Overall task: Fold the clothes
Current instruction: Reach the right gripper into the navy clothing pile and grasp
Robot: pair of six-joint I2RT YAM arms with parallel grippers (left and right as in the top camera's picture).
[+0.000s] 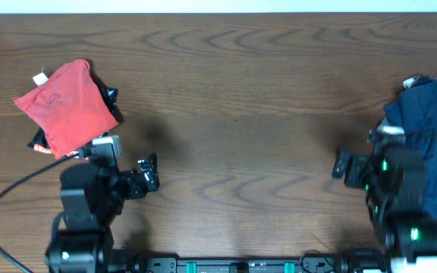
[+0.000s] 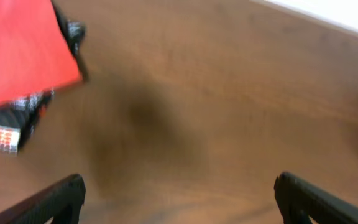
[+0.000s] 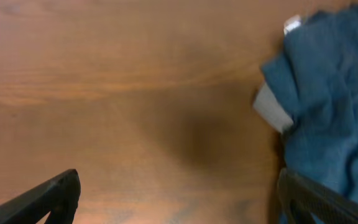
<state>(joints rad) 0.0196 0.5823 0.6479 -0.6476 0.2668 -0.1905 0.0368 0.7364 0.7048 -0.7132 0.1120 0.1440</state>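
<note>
Left gripper (image 1: 149, 175) is hanging spread wide, gripping nothing, with one red piece (image 1: 68, 106) lying upper left of it atop one black printed piece (image 1: 111, 97). Right gripper (image 1: 343, 165) is gaping empty too, one navy heap (image 1: 429, 129) sitting just right of it at the frame's right edge.

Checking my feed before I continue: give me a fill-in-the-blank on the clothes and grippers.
The red garment lies on a ____ printed piece. The crumpled pile by the right gripper is ____ in colour. The left gripper and the right gripper both hold ____.
Missing words: black; blue; nothing.
</note>
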